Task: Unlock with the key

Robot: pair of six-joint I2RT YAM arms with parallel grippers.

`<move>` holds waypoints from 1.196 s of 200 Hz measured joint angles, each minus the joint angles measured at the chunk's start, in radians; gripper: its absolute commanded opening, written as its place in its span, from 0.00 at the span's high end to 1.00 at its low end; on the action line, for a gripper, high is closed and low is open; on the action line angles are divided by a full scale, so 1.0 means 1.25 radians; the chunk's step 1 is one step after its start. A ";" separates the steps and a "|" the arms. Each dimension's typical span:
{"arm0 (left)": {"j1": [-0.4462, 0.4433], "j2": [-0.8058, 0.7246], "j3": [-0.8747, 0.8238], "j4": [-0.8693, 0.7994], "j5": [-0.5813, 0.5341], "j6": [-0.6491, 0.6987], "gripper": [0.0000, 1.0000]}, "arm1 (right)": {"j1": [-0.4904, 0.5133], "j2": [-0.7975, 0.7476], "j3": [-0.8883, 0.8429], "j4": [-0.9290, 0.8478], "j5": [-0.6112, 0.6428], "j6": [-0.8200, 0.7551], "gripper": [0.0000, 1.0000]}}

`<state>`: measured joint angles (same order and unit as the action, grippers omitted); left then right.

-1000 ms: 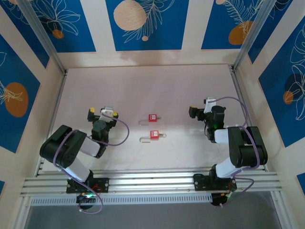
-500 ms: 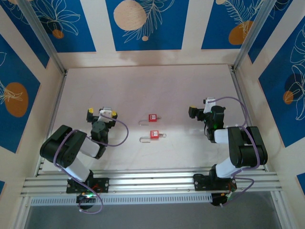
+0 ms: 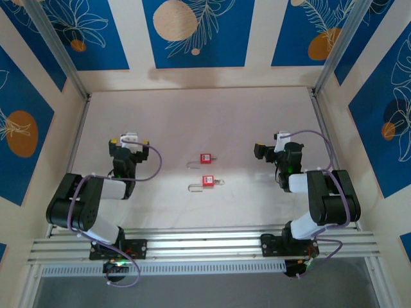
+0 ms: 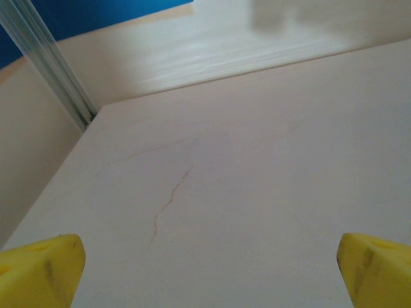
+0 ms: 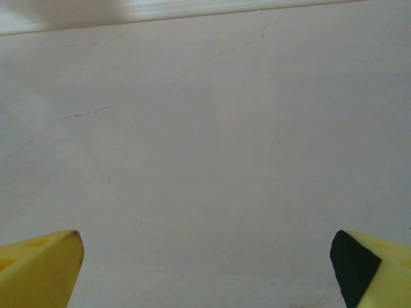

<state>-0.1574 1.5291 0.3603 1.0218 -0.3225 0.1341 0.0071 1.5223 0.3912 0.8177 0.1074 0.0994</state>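
Note:
Two red padlocks lie mid-table, one (image 3: 205, 158) just behind the other (image 3: 208, 181), each with a thin metal shackle pointing left. A small metal piece that may be the key sticks out to the right of the nearer lock; it is too small to be sure. My left gripper (image 3: 128, 144) sits well left of the locks, facing the far wall, open, its yellow fingertips (image 4: 40, 268) wide apart over bare table (image 4: 244, 192). My right gripper (image 3: 266, 151) rests right of the locks, also open, with nothing between its fingertips (image 5: 38, 266).
Side walls and aluminium posts (image 3: 61, 58) enclose the table. In the left wrist view, a post (image 4: 51, 70) and the left wall stand close by. A rail (image 3: 205, 242) carrying both arm bases runs along the near edge.
My left gripper has swung left and away from the padlocks, turning to face the far wall. The right arm and both padlocks have not moved.

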 measured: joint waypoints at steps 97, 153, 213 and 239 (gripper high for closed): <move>0.028 0.033 -0.016 -0.035 0.028 -0.065 0.00 | -0.001 0.000 0.000 0.000 0.000 0.000 0.01; 0.028 0.033 -0.016 -0.035 0.028 -0.067 0.00 | -0.001 0.000 0.000 0.000 0.000 0.000 0.01; 0.028 0.033 -0.016 -0.035 0.034 -0.067 0.00 | 0.000 0.000 0.000 0.000 0.000 0.000 0.01; 0.029 0.033 -0.016 -0.035 0.050 -0.065 0.00 | 0.000 0.000 0.000 0.000 0.001 0.000 0.01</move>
<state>-0.1215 1.5700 0.3397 0.9783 -0.2596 0.0532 0.0071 1.5223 0.3912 0.8173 0.1081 0.0994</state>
